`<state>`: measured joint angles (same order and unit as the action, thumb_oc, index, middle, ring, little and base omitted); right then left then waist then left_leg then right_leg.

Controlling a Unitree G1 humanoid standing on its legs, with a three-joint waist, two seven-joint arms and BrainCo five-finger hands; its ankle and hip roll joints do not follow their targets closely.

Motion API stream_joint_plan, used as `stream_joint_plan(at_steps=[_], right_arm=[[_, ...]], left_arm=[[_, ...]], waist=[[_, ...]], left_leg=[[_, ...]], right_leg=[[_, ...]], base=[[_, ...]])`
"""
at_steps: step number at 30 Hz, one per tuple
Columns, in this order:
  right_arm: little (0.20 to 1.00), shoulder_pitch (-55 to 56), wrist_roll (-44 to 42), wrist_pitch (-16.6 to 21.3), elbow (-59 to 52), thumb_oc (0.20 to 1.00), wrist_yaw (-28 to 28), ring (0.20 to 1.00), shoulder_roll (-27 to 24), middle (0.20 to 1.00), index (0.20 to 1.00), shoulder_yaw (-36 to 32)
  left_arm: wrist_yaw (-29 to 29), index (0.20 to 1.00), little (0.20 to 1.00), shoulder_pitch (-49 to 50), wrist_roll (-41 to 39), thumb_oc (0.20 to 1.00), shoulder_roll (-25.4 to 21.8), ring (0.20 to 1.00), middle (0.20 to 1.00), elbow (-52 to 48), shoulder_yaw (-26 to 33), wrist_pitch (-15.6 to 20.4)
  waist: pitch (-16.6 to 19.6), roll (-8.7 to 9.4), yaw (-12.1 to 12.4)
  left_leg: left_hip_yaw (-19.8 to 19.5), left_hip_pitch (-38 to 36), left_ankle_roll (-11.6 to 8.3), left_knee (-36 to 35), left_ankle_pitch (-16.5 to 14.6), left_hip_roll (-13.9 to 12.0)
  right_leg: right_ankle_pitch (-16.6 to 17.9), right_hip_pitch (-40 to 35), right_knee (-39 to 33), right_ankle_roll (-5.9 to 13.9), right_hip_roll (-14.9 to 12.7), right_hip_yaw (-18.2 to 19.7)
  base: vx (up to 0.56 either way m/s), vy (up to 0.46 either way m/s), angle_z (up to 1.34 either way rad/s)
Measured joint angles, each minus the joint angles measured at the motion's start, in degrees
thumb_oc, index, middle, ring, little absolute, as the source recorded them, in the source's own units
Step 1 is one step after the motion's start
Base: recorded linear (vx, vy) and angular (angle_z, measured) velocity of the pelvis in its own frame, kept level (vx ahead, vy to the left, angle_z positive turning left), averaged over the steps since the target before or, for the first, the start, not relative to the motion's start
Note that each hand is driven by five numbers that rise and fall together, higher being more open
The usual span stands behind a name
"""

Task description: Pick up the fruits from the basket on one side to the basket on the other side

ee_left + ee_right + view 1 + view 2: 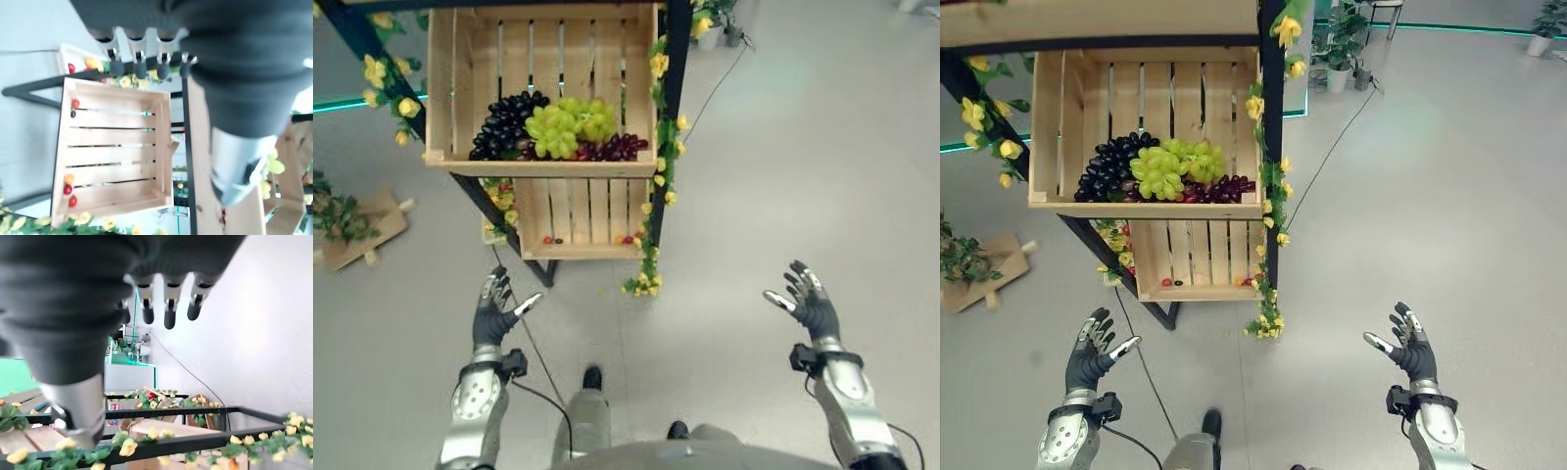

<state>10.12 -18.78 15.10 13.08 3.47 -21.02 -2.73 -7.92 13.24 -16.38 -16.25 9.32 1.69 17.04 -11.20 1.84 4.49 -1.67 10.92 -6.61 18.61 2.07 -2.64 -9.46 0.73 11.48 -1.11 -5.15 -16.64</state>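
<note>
Ahead of both hands stands a black metal rack [1271, 147] trimmed with yellow artificial flowers [1273, 323], carrying wooden crates. The left hand [494, 311] hovers high over the floor with fingers spread and relaxed, grasping nothing; the right hand [811, 300] is held the same way, released and empty, well apart to the other side. Up and forward of the left hand, the upper crate [540, 164] holds dark purple grapes [507, 122], a green grape bunch [566, 124] and red grapes [619, 147]. Just beyond the left hand's fingertips sits the lower crate [570, 250], with a few small red and orange fruits [69, 188] in its corners.
</note>
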Motion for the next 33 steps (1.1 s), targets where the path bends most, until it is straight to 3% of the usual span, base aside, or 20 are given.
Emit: stream_joint_plan(at_steps=[2, 6, 14, 21, 27, 30, 32, 33], right_arm=[[1.000, -0.06, -0.14, -0.16, -0.04, 1.000, -0.74, 1.000, 0.94, 1.000, 1.000, 0.08], [1.000, 0.31, -0.59, 0.05, 0.24, 1.000, -0.67, 1.000, 2.31, 1.000, 1.000, -1.02], [1.000, -1.61, -0.59, 0.06, 0.86, 1.000, -0.46, 1.000, 2.74, 1.000, 1.000, -0.93], [1.000, -1.73, -0.39, -0.07, 0.90, 1.000, -0.54, 1.000, 3.97, 1.000, 1.000, -0.69], [1.000, -3.36, 0.11, -0.20, 0.56, 1.000, -0.83, 1.000, 4.33, 1.000, 1.000, 0.03], [1.000, -3.67, 0.08, -0.16, -0.20, 1.000, -0.74, 1.000, 3.95, 1.000, 1.000, -0.40], [1.000, -3.07, 0.03, -0.16, -0.78, 1.000, -0.47, 1.000, 2.85, 1.000, 1.000, -1.16], [1.000, -3.33, 0.03, -0.14, -1.44, 1.000, -0.39, 1.000, 2.25, 1.000, 1.000, -1.28]], left_arm=[[0.85, 1.000, 1.000, -1.14, 0.00, 1.000, 0.15, 1.000, 1.000, -2.14, -0.06, 0.06], [1.33, 1.000, 1.000, -2.07, 0.02, 1.000, -0.60, 1.000, 1.000, -2.66, -0.65, -0.10], [1.22, 1.000, 1.000, -2.31, 0.08, 1.000, -3.11, 1.000, 1.000, -2.84, -1.20, -0.12], [1.30, 1.000, 1.000, -2.73, 2.11, 1.000, -5.12, 1.000, 1.000, -3.54, -1.66, -0.18], [1.75, 1.000, 1.000, -2.59, 2.07, 1.000, -6.24, 1.000, 1.000, -3.86, -2.75, -0.34], [2.04, 1.000, 1.000, -2.94, 2.05, 1.000, -6.85, 1.000, 1.000, -3.77, -3.02, -0.37], [2.32, 1.000, 1.000, -3.96, 1.98, 1.000, -6.53, 1.000, 1.000, -4.03, -3.69, -0.21], [2.45, 1.000, 1.000, -4.21, 2.00, 1.000, -6.78, 1.000, 1.000, -3.76, -3.97, -0.17]], waist=[[0.50, 0.73, -0.71], [3.30, -0.87, -2.10], [3.79, -0.50, -2.08], [4.21, 1.04, -3.01], [4.40, 0.90, -5.34], [4.47, 0.69, -9.04], [4.24, 0.26, -12.51], [3.99, -0.31, -12.93]], left_leg=[[-3.38, -1.82, 1.07, -4.36, 0.95, 0.45], [-1.74, -3.36, 2.09, -15.37, 0.41, -1.75], [-1.71, -3.70, 4.34, -19.48, 4.53, 1.48], [0.92, -7.22, 5.07, -21.58, 4.40, 2.48], [8.54, -12.24, 4.35, -21.92, 1.32, 0.73], [15.42, -13.40, 3.57, -19.47, -1.55, -0.89], [17.53, -14.20, 2.86, -18.06, -3.36, -1.32], [22.02, -14.77, 2.52, -15.95, -5.13, -2.23]], right_leg=[[0.13, -0.56, -0.66, 0.08, 0.09, -0.03], [1.67, -1.58, -3.82, 1.20, 2.45, -4.50], [3.64, -2.11, -7.48, 4.07, -0.31, -3.96], [4.77, -4.12, -10.68, 5.21, -1.06, -0.32], [5.54, -2.00, -9.53, 5.39, -0.43, 10.48], [7.04, 2.84, -6.54, 5.54, 0.43, 17.23], [7.71, 5.17, -5.86, 5.73, 1.20, 19.46], [8.40, 7.98, -4.25, 5.97, 1.51, 21.47]], base=[[-0.03, 0.041, 0.66], [-0.06, 0.100, 0.63], [-0.01, 0.146, 0.30], [0.03, 0.072, -0.20], [0.01, 0.026, -1.11], [-0.05, 0.002, -1.80], [-0.03, -0.042, -1.69], [0.02, -0.093, -2.18]])
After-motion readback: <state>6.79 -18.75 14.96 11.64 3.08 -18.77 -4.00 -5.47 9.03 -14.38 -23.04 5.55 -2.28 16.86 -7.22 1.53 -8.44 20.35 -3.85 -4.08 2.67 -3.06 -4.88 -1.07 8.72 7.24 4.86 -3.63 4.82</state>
